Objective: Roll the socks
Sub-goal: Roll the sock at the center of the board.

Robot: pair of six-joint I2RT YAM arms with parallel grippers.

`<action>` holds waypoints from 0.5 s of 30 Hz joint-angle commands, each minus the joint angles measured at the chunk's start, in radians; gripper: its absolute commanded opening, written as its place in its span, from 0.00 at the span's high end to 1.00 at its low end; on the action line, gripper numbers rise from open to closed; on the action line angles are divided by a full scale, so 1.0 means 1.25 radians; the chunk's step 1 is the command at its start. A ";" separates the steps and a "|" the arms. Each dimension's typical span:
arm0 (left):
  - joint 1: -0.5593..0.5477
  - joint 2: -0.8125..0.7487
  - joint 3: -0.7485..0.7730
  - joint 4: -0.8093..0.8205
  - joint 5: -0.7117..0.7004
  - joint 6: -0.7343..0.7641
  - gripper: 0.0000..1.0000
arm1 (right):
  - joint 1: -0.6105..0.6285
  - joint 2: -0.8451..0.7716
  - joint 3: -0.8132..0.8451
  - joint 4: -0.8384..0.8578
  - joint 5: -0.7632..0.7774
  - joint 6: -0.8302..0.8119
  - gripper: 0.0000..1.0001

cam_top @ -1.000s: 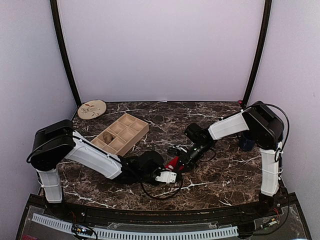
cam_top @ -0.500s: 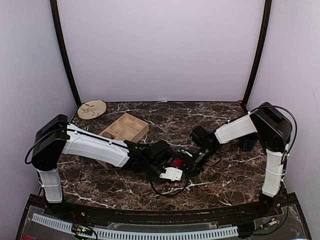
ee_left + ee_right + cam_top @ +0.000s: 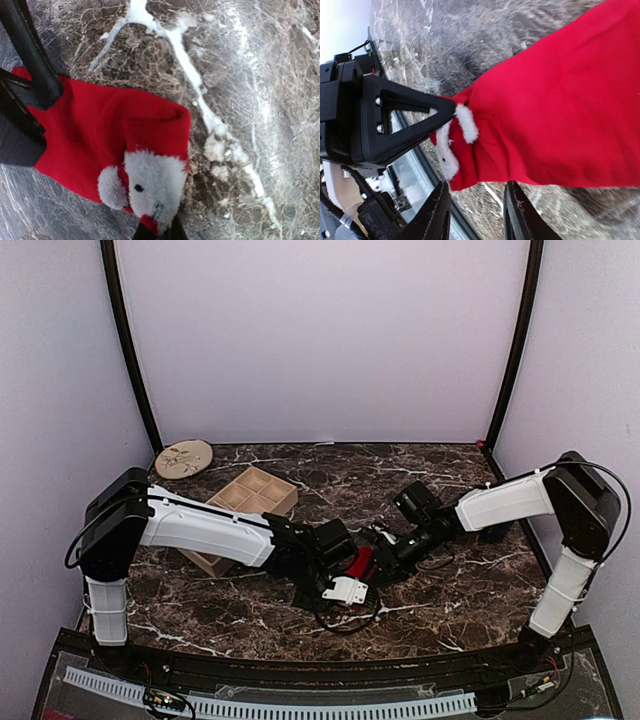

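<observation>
The red sock (image 3: 95,135) with its fluffy white patch (image 3: 152,182) lies on the marble table (image 3: 450,590), near the middle in the top view, where the sock (image 3: 362,562) shows between the two arms. My left gripper (image 3: 157,233) is shut on the sock's end by the white patch. In the right wrist view one left finger (image 3: 405,120) pinches that end. My right gripper (image 3: 478,192) is open just short of the sock's (image 3: 560,95) edge, with nothing between its fingers. Both grippers, the left gripper (image 3: 345,560) and the right gripper (image 3: 386,558), nearly meet over the sock.
A wooden compartment tray (image 3: 252,496) stands at the back left, partly behind my left arm. A round tan disc (image 3: 184,458) lies in the far left corner. A dark object (image 3: 492,530) sits by the right arm. Walls close in on three sides.
My right gripper has opened and let go of the red sock. The left arm has moved toward the front with the sock's end in its grip. The right arm has shifted right.
</observation>
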 commanded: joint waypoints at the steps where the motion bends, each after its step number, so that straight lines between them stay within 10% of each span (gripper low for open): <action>1: 0.005 0.023 0.054 -0.100 0.066 -0.030 1.00 | 0.019 -0.058 -0.035 0.041 0.115 0.028 0.66; 15: 0.039 0.099 0.199 -0.254 0.230 -0.085 1.00 | 0.096 -0.358 -0.287 0.191 0.453 0.224 0.65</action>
